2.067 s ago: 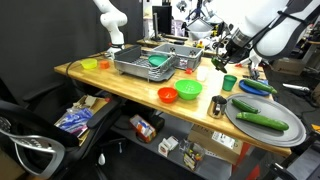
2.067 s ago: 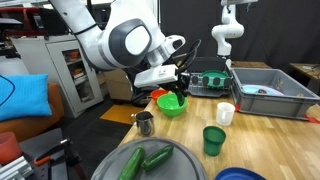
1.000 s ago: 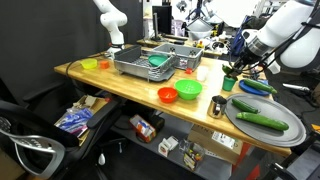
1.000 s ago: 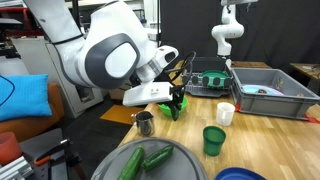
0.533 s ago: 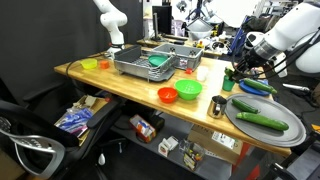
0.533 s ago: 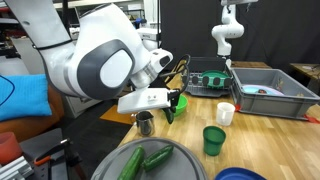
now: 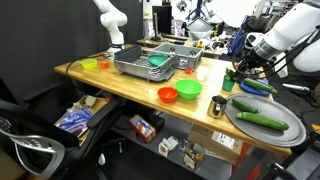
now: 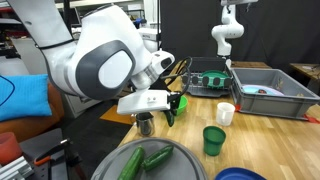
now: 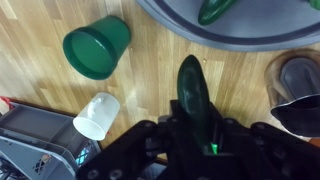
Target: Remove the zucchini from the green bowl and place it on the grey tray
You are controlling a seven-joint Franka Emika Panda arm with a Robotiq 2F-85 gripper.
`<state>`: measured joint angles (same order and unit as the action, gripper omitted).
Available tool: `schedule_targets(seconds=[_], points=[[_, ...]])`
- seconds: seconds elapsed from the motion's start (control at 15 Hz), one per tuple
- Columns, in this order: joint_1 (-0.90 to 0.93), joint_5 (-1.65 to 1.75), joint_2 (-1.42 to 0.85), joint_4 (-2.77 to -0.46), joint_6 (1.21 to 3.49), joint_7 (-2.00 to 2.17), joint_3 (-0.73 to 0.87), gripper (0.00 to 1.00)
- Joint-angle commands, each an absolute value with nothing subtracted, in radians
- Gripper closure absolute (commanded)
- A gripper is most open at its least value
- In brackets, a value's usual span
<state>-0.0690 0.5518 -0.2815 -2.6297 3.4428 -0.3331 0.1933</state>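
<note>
Dark green elongated zucchini (image 9: 191, 85) is clamped between the fingers of the gripper (image 9: 196, 128), held over the wooden counter (image 9: 150, 70), well apart from the small deep-green plastic cup (image 7: 189, 91). Its long axis runs straight out from the gripper, with the tip aimed at the low rim of the large round grey tray (image 9: 240, 38) just ahead. Skin smooth and glossy; next move judged a short forward carry over that rim.

The arm (image 8: 100, 60) reaches forward, wrist bent downward, its hand (image 9: 197, 125) clamped around the zucchini (image 9: 190, 85).
</note>
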Motion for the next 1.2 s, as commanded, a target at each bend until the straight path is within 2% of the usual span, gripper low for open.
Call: schedule_targets(seconds=[0.0, 0.4, 0.8, 1.13], points=[[-0.033, 0.498, -0.266, -2.637, 3.376, -0.350, 0.264, 0.93], [0.022, 0.444, -0.273, -2.644, 3.186, -0.305, 0.383, 0.93], [-0.100, 0.343, -0.334, -2.637, 3.082, -0.318, 0.214, 0.93], [-0.188, 0.239, -0.419, -2.577, 3.065, -0.304, 0.137, 0.93]])
